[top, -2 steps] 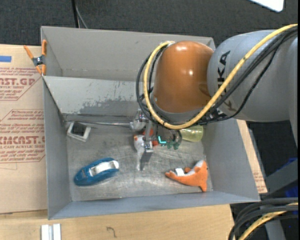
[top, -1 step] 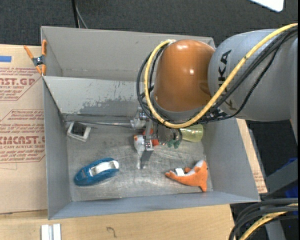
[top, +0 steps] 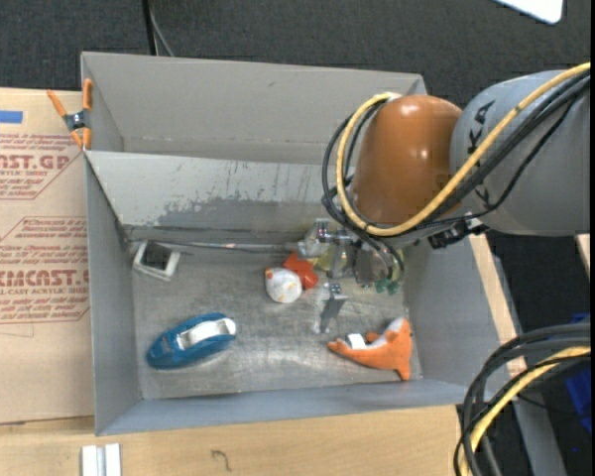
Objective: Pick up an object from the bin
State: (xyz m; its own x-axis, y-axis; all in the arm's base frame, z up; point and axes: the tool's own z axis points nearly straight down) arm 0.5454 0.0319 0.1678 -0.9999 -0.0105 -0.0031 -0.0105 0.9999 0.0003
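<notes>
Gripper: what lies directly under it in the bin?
Under the gripper there seems to be bare floor of the grey metal bin, between a white round object with a red part and an orange plastic toy. The arm's wrist covers the floor behind it.

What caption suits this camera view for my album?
Robot gripper hangs in a grey bin between a white-and-red toy and an orange toy.

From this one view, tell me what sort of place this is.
Probably a robot grasping lab: a grey metal bin holding a blue tape dispenser and an orange plastic toy, with the arm's gripper inside.
</notes>
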